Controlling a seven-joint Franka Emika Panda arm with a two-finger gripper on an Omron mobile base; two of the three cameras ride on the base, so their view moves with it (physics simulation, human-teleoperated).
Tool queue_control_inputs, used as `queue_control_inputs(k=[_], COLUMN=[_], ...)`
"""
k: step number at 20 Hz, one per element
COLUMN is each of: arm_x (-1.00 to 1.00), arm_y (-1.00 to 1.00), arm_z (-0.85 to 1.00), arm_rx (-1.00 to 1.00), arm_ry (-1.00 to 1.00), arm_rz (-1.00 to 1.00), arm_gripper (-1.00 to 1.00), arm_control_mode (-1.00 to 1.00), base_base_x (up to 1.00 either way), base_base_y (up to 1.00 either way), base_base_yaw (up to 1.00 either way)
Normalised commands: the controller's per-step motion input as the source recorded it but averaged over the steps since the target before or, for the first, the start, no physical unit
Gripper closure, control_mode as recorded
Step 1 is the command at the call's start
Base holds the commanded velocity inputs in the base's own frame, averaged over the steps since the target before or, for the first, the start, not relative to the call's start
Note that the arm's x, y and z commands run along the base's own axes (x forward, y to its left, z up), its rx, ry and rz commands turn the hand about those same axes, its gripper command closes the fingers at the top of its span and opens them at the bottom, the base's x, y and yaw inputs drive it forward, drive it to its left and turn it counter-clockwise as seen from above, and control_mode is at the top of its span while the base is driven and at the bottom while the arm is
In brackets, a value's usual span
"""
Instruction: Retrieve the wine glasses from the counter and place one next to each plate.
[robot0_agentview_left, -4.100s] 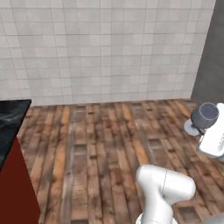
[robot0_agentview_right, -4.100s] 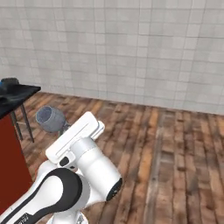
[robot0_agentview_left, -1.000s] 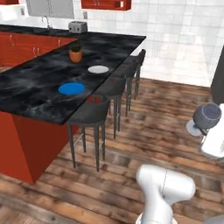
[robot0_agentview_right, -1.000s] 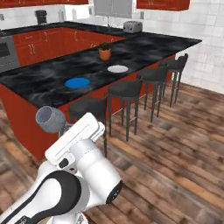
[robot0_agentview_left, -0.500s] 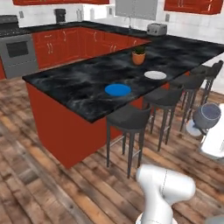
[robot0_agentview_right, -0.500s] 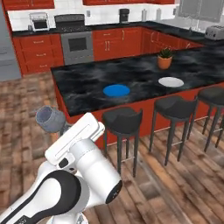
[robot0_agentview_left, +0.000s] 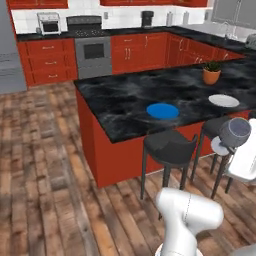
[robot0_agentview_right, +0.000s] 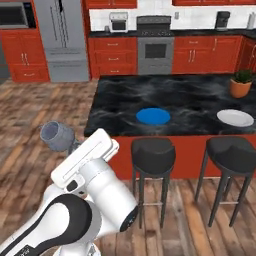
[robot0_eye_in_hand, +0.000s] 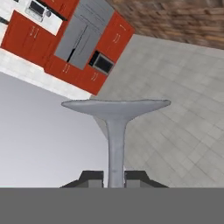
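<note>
Smoky-grey glass, a stemmed wine glass (robot0_eye_in_hand: 115, 131), is pinched by its thin stem between the two dark fingertips (robot0_eye_in_hand: 92, 178) of the gripper (robot0_eye_in_hand: 115, 179); in the hand view the round foot spreads wide beyond the tips. From the right base view the rounded bowl of that glass (robot0_agentview_right: 57, 135) sticks out past the end of the white arm, well short of the island (robot0_agentview_right: 195, 102) and off its near left corner (the left base view has the same bowl (robot0_agentview_left: 234, 132) at the right edge, in front of the stools).

On the black marble island the blue plate (robot0_agentview_right: 153, 116) lies near the front edge, towards its left end; the white plate (robot0_agentview_right: 235, 118) lies further right along the same edge, well apart from the blue one. A potted plant (robot0_agentview_right: 241, 83) stands behind the white plate. Two dark stools (robot0_agentview_right: 153, 151) stand against the island's front, one below each plate. Behind the island, red cabinets and a stove (robot0_agentview_right: 155, 46) line the far wall.
</note>
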Motion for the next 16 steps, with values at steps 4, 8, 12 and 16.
queue_control_inputs(k=[4,8,12,16], arm_x=[0.00,0.00,0.00,0.00], arm_y=[0.00,0.00,0.00,0.00], arm_z=[0.00,0.00,0.00,0.00], arm_rx=[0.00,0.00,0.00,0.00], arm_ry=[0.00,0.00,0.00,0.00], arm_rz=[0.00,0.00,0.00,0.00], arm_gripper=[1.00,1.00,1.00,1.00], arm_control_mode=[1.00,1.00,1.00,1.00], base_base_x=[0.04,-0.39,0.00,0.46], base_base_y=[-1.00,-0.99,-0.26,0.00], base_base_yaw=[0.40,0.12,0.00,0.03])
